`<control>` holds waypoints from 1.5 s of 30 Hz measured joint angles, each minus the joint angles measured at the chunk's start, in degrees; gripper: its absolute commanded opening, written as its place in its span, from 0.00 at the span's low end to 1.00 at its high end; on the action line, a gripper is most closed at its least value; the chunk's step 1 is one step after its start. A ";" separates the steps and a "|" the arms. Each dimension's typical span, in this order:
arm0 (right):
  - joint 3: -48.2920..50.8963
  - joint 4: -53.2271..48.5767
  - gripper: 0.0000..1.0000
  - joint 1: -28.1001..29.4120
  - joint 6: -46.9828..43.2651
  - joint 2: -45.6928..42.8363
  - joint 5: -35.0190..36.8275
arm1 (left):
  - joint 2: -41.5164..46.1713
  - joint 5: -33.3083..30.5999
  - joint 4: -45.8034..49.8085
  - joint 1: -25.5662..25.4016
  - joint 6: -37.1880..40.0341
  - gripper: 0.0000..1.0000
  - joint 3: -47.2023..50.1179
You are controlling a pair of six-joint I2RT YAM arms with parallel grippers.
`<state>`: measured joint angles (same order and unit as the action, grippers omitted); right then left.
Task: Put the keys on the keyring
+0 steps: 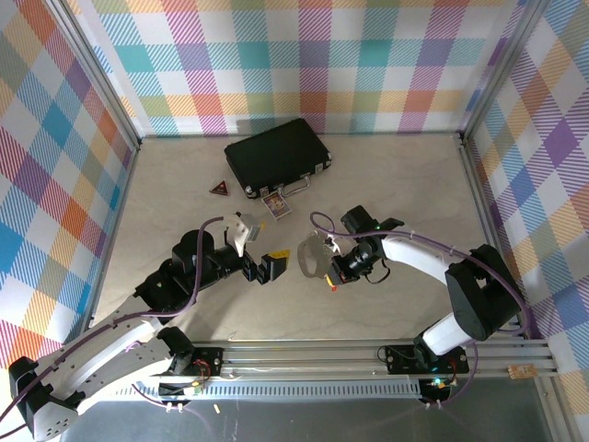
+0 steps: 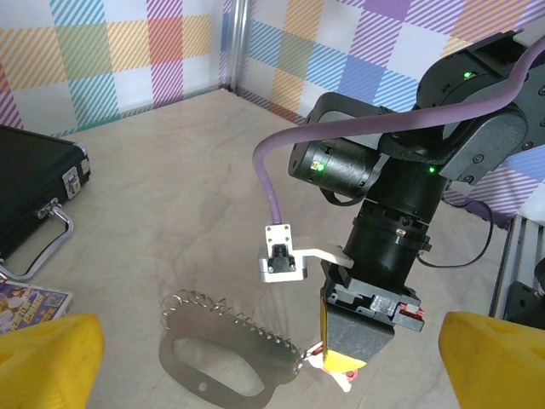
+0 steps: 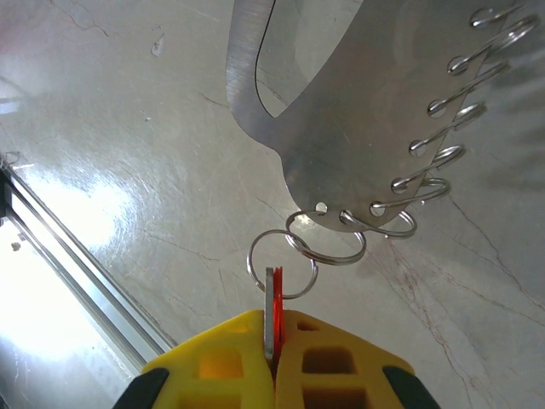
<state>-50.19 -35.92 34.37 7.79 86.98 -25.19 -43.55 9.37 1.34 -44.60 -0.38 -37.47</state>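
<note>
— Where's the key (image 3: 273, 302)?
— Pinched between the right gripper (image 3: 274, 345)'s closed jaws, just under the keyring (image 3: 366, 111)'s edge loops. Nearby, the left gripper (image 1: 264, 267) gapes wide, empty.

Pastel plaid in pink, teal, yellow and purple covers the walls (image 1: 368, 55), the table (image 1: 414, 184) is beige marble-veined, the case (image 1: 274, 155) black, the badge (image 1: 219, 188) dark red, the keyring (image 3: 358, 102) silver, the keys (image 3: 273, 311) red-tagged, the right gripper (image 3: 274, 362) yellow-tipped, the cable (image 2: 271, 162) purple
</note>
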 measured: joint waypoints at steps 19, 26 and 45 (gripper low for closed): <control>2.78 1.66 0.00 0.00 0.66 -0.63 0.00 | -0.52 0.00 0.00 0.00 -0.02 1.00 0.00; 3.69 2.32 0.00 0.00 0.83 -0.63 0.00 | -0.42 0.00 -0.02 0.00 -0.02 1.00 0.00; 5.99 3.89 0.00 0.00 3.43 -0.61 -0.11 | -0.44 0.00 -0.46 0.00 -0.04 1.00 0.04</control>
<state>-44.21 -32.03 34.37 11.22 86.37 -25.30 -43.99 9.37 0.89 -44.60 -0.43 -37.43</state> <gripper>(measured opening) 0.059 0.997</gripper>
